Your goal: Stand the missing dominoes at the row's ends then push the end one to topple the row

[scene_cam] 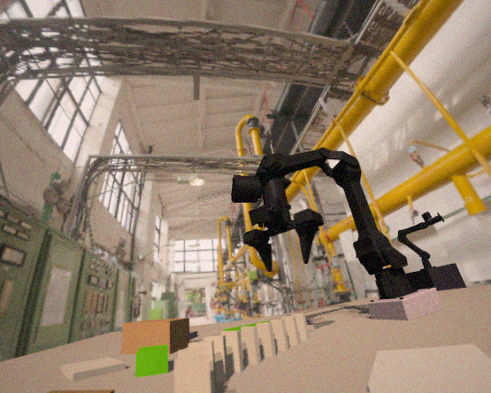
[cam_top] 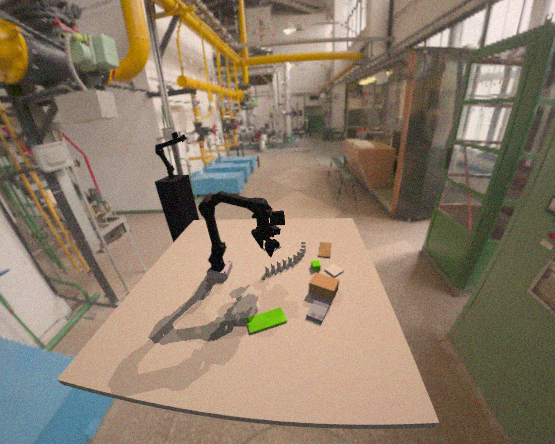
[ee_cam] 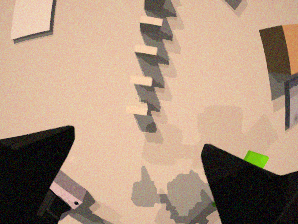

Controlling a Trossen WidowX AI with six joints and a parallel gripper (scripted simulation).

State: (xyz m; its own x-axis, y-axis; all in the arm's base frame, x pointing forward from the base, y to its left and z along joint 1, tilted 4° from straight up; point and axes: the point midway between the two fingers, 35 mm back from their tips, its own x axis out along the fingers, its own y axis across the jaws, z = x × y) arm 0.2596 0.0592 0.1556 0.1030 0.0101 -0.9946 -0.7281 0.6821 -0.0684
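A curved row of cream dominoes (cam_top: 284, 265) (scene_cam: 249, 345) (ee_cam: 146, 50) stands on the table, all upright as far as I can see. The end domino nearest the arm's base (cam_top: 266, 272) (scene_cam: 303, 327) (ee_cam: 137, 109) stands upright, with a gap to its neighbour like the other gaps. The other end domino (scene_cam: 193, 367) is large and close in the exterior view. My gripper (cam_top: 272, 252) (scene_cam: 288, 266) (ee_cam: 139, 143) is wide open and empty. It hangs above the table and the end domino, touching nothing. No loose domino can be made out with certainty.
A green cube (cam_top: 316, 265) (scene_cam: 152, 360), a flat cream piece (cam_top: 334, 270) (scene_cam: 91, 368), an orange-brown box (cam_top: 323, 285) (scene_cam: 147, 336) and a grey piece (cam_top: 319, 310) lie beside the row. A green slab (cam_top: 267, 320) lies farther off. A cream slab (scene_cam: 434, 372) (ee_cam: 33, 19) lies on the row's other side.
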